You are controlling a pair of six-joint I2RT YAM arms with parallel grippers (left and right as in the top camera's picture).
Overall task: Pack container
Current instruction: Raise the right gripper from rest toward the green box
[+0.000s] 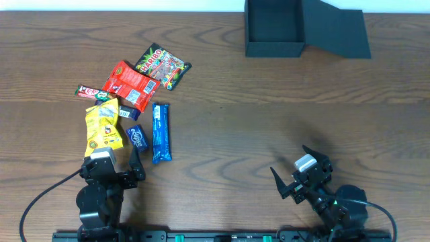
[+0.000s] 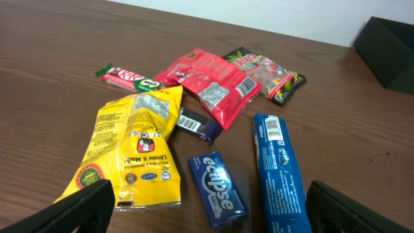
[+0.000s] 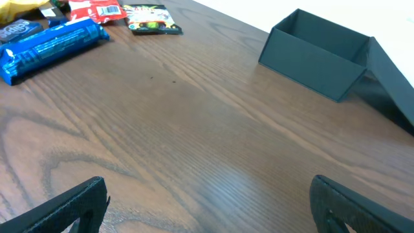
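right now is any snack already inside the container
No, the overhead view shows only the dark floor inside the open container, and the snack packets all lie on the table far from it.

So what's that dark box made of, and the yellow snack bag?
The container looks like matte cardboard or thin board, though stiff plastic is possible: its walls are flat and dull, with sharp folded edges and a hinged flap. The yellow snack bag looks like glossy plastic film, since it shines and wrinkles.

I count seven snack packets [image 1: 127,87] by the desk's left edge and one box [image 1: 272,48] at its far edge.
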